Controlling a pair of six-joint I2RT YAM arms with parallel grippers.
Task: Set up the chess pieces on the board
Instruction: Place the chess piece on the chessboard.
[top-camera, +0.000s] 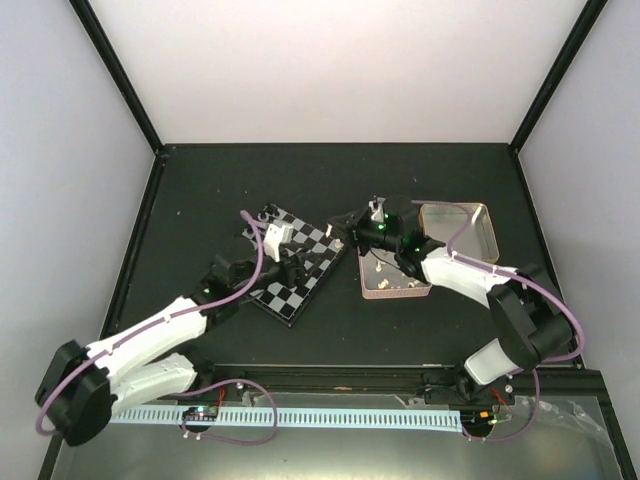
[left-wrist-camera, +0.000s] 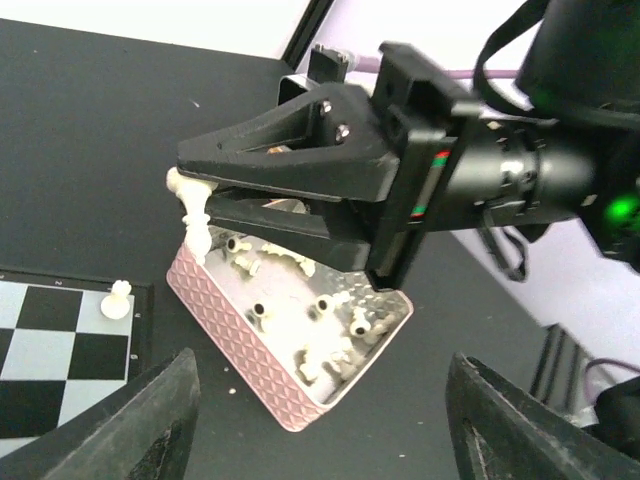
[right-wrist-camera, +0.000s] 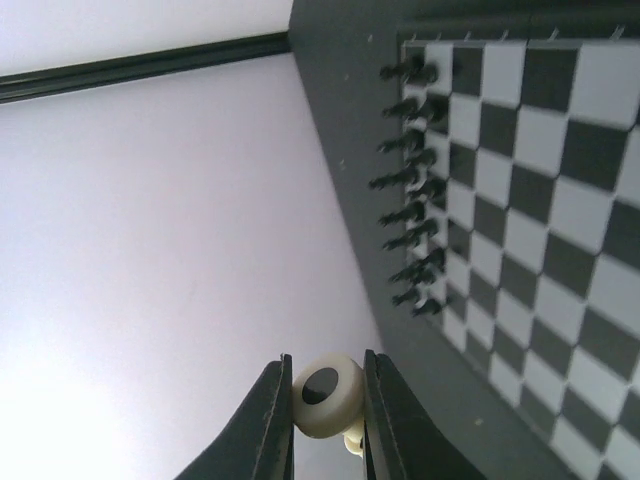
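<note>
Detail in the overhead view is too coarse to resolve single pieces, and the left arm covers part of the board (top-camera: 315, 262). The gold tin (top-camera: 470, 238), right of the board, is empty.

The right gripper (right-wrist-camera: 325, 368) is clamped on one white piece (left-wrist-camera: 196, 222), held above the board, near its corner by the pink tin (left-wrist-camera: 235, 335). The left gripper (left-wrist-camera: 322, 370) has its fingers apart with nothing between them.

The pink tin, just right of the board, contains loose white pieces (left-wrist-camera: 330, 335). One white pawn (left-wrist-camera: 118, 300) stands on a corner square of the board. Black pieces (right-wrist-camera: 412, 190) line one board edge in two rows.
</note>
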